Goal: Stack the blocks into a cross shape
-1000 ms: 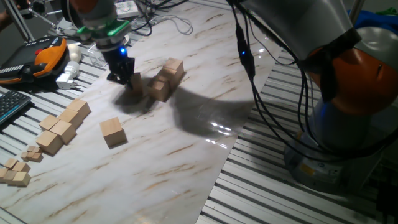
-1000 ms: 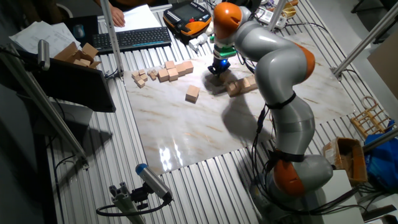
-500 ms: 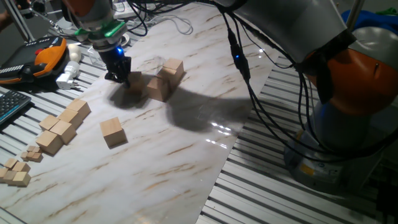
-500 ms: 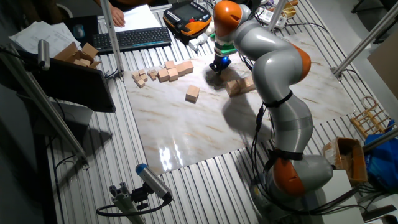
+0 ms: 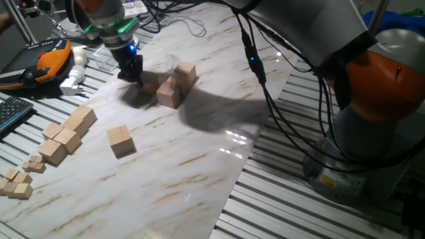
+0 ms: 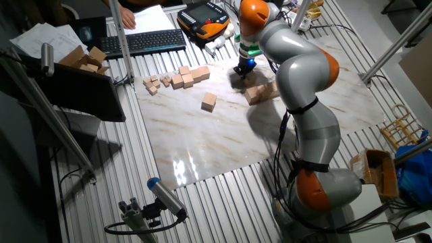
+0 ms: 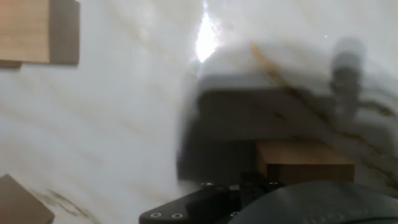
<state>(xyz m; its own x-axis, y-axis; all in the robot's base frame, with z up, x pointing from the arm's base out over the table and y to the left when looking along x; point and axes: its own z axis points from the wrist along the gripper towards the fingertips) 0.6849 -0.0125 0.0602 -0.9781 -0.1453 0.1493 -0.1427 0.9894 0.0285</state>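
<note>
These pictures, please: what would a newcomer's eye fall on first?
Probably the large grey-and-orange arm arching over the marble table, its gripper low by a cluster of blocks at the far side. Next, a lone block nearer the middle, and a joined row of cubes at the table's edge.

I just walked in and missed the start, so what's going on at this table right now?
A KUKA arm is building something from wooden blocks on the marble table. Its gripper is raised above the table and carries no block, close beside a small cluster of blocks. One loose block sits alone nearer the front. A row of joined cubes and tiny cubelets lie off to the side.
</note>
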